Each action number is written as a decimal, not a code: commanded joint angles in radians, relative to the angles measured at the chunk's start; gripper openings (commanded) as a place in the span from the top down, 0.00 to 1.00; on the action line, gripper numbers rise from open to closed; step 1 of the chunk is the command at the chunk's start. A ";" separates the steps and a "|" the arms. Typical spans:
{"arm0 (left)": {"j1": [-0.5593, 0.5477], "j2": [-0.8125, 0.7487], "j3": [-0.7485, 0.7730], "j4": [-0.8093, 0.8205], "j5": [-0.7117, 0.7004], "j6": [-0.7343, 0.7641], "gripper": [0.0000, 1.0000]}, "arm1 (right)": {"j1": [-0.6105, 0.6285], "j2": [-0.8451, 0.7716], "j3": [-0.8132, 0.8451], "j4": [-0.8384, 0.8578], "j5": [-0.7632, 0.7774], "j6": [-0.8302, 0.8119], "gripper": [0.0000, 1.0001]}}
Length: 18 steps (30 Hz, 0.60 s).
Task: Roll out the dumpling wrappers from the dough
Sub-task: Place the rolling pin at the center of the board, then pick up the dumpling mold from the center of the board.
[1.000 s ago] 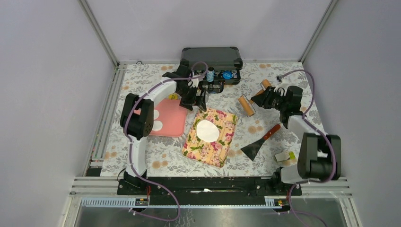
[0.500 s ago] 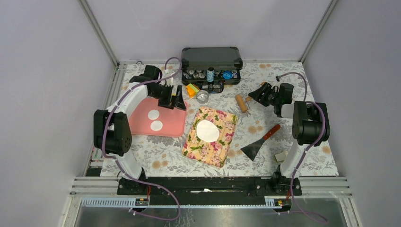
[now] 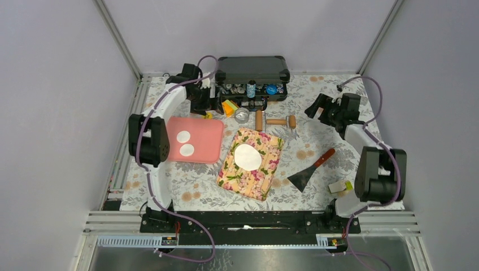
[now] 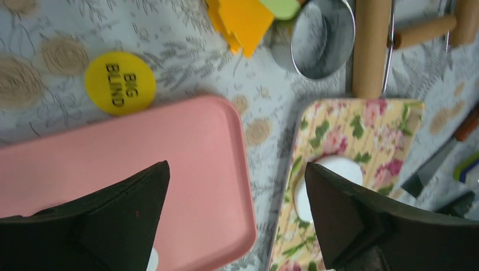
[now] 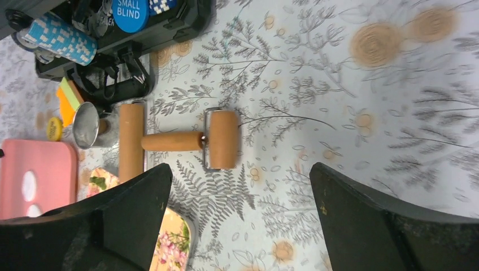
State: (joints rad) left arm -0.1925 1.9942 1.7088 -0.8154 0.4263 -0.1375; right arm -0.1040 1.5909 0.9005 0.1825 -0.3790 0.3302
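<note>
A flat white oval dumpling wrapper (image 3: 248, 156) lies on the floral board (image 3: 261, 179); it also shows in the left wrist view as the wrapper (image 4: 342, 167). Two small white rounds of dough (image 3: 183, 136) rest on the pink tray (image 3: 208, 141). The wooden roller (image 3: 275, 121) lies loose on the cloth behind the board, and the right wrist view shows the roller (image 5: 181, 141) ahead of the fingers. My left gripper (image 3: 213, 106) hovers open above the tray's far right corner (image 4: 237, 166). My right gripper (image 3: 314, 108) stands open and empty to the right of the roller (image 5: 242, 166).
An open black case (image 3: 252, 70) with poker chips sits at the back. A round silver tin (image 3: 242, 114), yellow and green sticky notes (image 3: 229, 106) and a yellow chip (image 4: 120, 83) lie before it. A scraper (image 3: 310, 169) and a white-and-green block (image 3: 339, 186) lie right of the board.
My right gripper opened and let go of the roller, which now lies behind the board, then drew back to the right. My left arm swung back toward the case.
</note>
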 commanded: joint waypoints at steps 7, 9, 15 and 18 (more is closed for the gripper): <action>-0.153 0.155 0.234 0.004 -0.304 -0.210 0.21 | 0.003 -0.377 -0.094 -0.038 0.086 -0.193 0.02; -0.176 0.187 0.277 -0.005 -0.340 -0.231 0.26 | 0.004 -0.416 -0.110 -0.018 0.060 -0.207 0.04; -0.209 0.302 0.416 -0.046 -0.421 -0.285 0.31 | 0.004 -0.441 -0.145 0.018 -0.019 -0.185 0.09; -0.212 0.346 0.465 -0.051 -0.457 -0.293 0.31 | 0.003 -0.443 -0.153 0.022 -0.042 -0.173 0.11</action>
State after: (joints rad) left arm -0.4107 2.3020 2.0872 -0.8478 0.0643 -0.3870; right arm -0.1040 1.1671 0.7578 0.1524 -0.3607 0.1543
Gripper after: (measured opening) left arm 0.694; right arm 0.905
